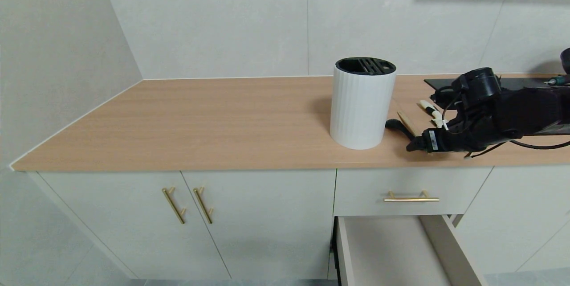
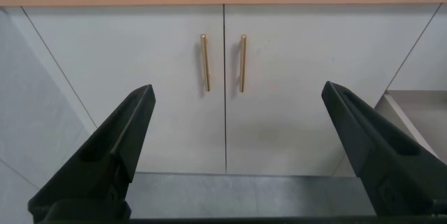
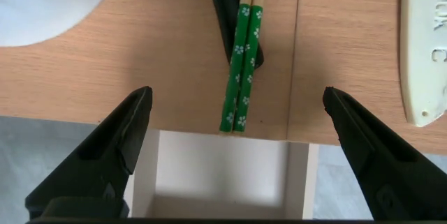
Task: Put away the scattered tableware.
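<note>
A pair of chopsticks with green flowered ends lies on the wooden counter, these ends at the front edge, partly over a black utensil. In the head view the chopsticks and the black utensil lie just right of a white ribbed holder with a black slotted top. A white-handled piece lies farther back. My right gripper hovers open over the chopsticks' green ends, one finger on each side. My left gripper is open and holds nothing, low in front of the cabinet doors.
Under the counter's right part a drawer stands pulled out, its pale inside showing below the chopsticks. A black mat lies at the back right. Cabinet doors with gold handles face the left gripper. A tiled wall bounds the counter behind.
</note>
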{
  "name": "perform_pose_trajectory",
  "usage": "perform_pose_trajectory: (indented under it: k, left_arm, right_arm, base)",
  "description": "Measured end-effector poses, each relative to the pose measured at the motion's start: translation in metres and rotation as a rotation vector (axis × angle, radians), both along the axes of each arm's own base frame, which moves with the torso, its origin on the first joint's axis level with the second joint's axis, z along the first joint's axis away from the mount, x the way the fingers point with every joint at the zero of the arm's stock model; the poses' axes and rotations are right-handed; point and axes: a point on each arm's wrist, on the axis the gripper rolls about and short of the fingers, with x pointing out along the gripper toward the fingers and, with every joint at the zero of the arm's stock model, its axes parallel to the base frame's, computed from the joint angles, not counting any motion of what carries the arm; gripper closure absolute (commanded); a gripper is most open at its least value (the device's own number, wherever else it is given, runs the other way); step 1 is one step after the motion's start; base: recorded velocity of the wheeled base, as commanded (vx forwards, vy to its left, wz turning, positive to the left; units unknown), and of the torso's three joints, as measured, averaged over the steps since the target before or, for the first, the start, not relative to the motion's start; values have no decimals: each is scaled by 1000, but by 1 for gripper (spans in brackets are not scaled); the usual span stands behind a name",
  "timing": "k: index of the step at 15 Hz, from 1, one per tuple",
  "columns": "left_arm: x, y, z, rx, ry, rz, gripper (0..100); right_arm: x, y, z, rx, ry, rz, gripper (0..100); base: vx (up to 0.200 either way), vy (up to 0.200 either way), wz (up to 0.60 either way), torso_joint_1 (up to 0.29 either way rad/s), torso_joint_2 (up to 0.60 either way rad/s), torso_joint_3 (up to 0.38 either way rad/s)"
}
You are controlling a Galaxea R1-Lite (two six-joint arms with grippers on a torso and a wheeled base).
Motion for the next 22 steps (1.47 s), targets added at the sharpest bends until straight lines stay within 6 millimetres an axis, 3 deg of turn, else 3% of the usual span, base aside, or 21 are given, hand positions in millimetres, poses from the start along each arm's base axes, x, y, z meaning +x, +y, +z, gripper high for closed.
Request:
perform_pose_trajectory:
  k: [6,7,17,22]
  left_arm:
    - [0,0,0,0,0,0,0]
    - [0,0,0,0,0,0,0]
    - [0,0,0,0,0,0,0]
    - [0,0,0,0,0,0,0]
  right_arm:
    - [3,1,-6,-1,15,0,0]
    - [3,1,-6,-2,17,1,100]
    - [1,1,-5,-2,14,2,100]
    - [-10,-1,7,9,-9,-10,100]
  base:
    - [0,0,0,0,0,0]
    - [0,0,0,0,0,0]
    - [0,0,0,0,0,0]
    - [0,0,0,0,0,0]
